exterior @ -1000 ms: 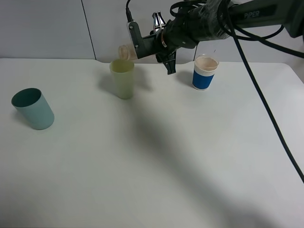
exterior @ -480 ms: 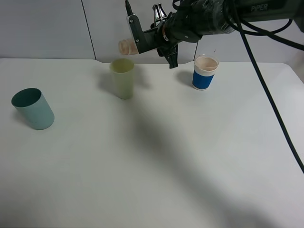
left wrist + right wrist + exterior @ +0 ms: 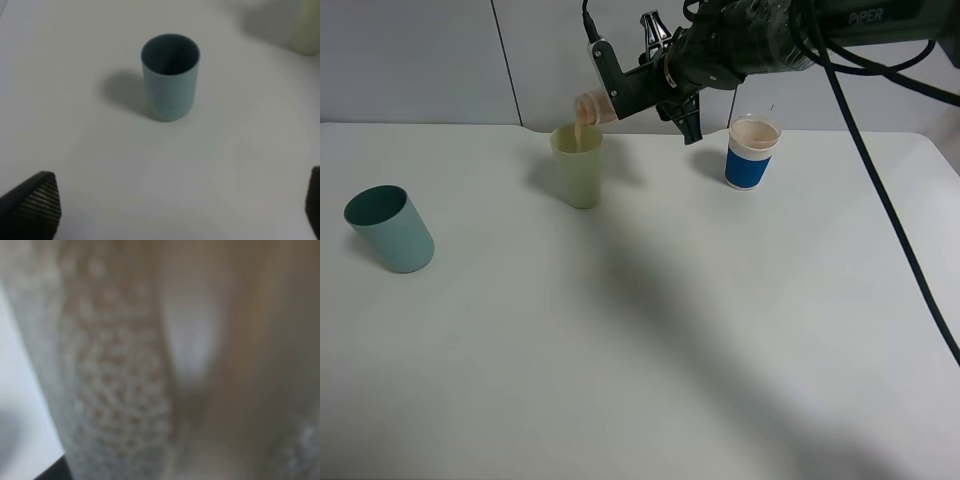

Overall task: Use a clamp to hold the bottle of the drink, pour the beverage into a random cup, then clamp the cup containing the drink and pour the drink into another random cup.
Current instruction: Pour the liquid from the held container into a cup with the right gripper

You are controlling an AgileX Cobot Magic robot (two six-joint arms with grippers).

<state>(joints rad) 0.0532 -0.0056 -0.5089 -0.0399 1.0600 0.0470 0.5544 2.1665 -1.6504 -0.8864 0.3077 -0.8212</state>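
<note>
Exterior high: "PIPER" arm [image 3: 880, 22] with bottle [image 3: 586, 104]

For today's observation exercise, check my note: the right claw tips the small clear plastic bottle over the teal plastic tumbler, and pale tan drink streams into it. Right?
Wrong cup. The right claw tips the small clear plastic bottle over the pale yellow-green plastic tumbler, and pale tan drink streams into it; the exterior high view shows this.

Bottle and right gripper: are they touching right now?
Touching. The high view shows the right gripper clamped on the tilted bottle, held above the yellow-green cup.
</note>
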